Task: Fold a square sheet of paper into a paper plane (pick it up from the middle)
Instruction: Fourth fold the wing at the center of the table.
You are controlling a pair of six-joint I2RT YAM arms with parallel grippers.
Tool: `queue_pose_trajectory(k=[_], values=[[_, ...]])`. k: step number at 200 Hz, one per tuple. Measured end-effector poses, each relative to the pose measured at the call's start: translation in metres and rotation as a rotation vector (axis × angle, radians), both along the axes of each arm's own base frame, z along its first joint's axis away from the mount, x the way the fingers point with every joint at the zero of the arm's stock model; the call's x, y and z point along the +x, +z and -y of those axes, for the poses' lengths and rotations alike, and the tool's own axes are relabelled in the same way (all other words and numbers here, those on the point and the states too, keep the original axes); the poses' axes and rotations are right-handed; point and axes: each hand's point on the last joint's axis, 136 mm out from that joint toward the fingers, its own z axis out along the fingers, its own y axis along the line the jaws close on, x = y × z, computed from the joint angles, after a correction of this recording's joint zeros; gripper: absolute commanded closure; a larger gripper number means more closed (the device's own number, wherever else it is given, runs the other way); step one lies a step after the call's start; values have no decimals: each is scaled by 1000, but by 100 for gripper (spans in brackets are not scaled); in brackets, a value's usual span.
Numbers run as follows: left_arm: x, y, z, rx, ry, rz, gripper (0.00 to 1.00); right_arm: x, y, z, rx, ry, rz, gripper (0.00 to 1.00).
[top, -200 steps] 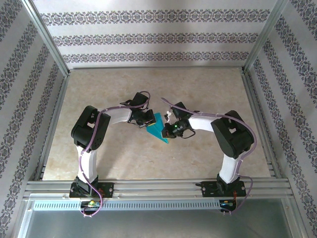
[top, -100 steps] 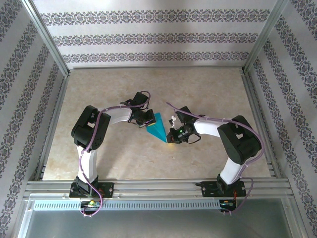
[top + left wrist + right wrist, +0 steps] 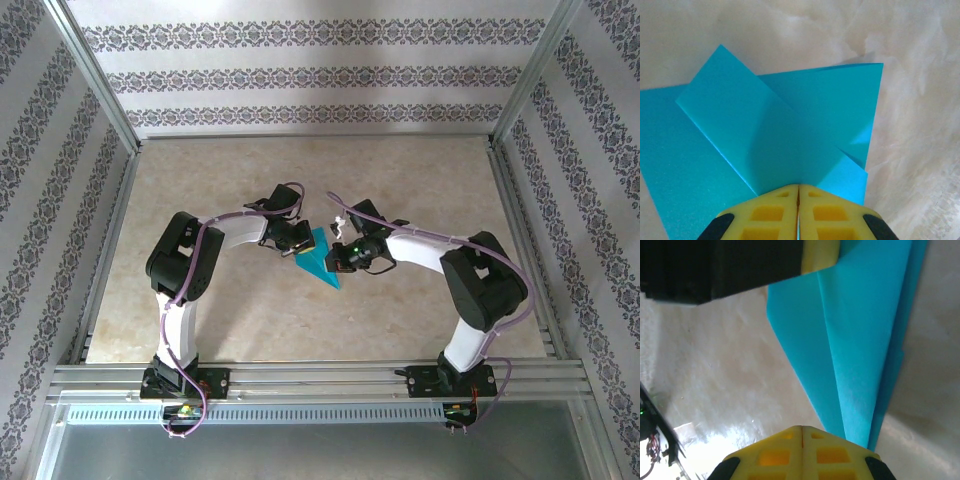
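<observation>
The square sheet of paper [image 3: 320, 262] is teal-blue and folded into a narrow pointed dart, the paper plane, lying mid-table with its point toward the near side. My left gripper [image 3: 298, 248] is shut on its wide far-left end. In the left wrist view the yellow fingertips [image 3: 798, 189] pinch the paper [image 3: 790, 125] where its creased flaps meet. My right gripper [image 3: 337, 260] is shut at the paper's right edge. In the right wrist view its tips [image 3: 802, 429] sit just left of the narrow end of the paper [image 3: 860, 340], which runs under the right finger. One left finger [image 3: 820, 255] shows at the top.
The marbled beige table [image 3: 250, 180] is fenced by aluminium posts and patterned walls on three sides. A metal rail [image 3: 320, 375] carrying both arm bases runs along the near edge. Purple cables loop over both arms.
My right gripper slid down toward the paper's pointed tip, then came back up along its right edge. The left gripper and the paper stayed in place.
</observation>
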Motion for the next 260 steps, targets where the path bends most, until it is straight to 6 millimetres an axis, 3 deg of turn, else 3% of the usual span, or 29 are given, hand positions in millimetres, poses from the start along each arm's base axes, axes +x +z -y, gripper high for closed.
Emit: queue_pose_trajectory(k=[36, 68, 100, 122, 143, 165, 181, 260], values=[[0, 1, 1, -6, -3, -2, 85, 0, -24, 6, -57, -17, -37, 95], [0, 6, 2, -13, -4, 4, 83, -1, -32, 7, -69, -30, -59, 95], [-3, 30, 0, -45, 3, 62, 77, -1, -32, 6, -47, -49, -67, 88], [-8, 54, -3, -90, 26, 129, 72, -1, -23, 7, -14, -79, -64, 81], [-13, 67, -8, -127, 61, 178, 64, 6, 5, 3, 45, -102, 0, 74], [-22, 60, -13, -154, 107, 178, 60, 18, 40, 1, 118, -131, 103, 65], [-27, 50, -16, -171, 141, 158, 58, 24, 50, 5, 140, -157, 147, 60], [-22, 25, -8, -256, 239, 78, 58, 30, 35, 17, 109, -219, 134, 61]])
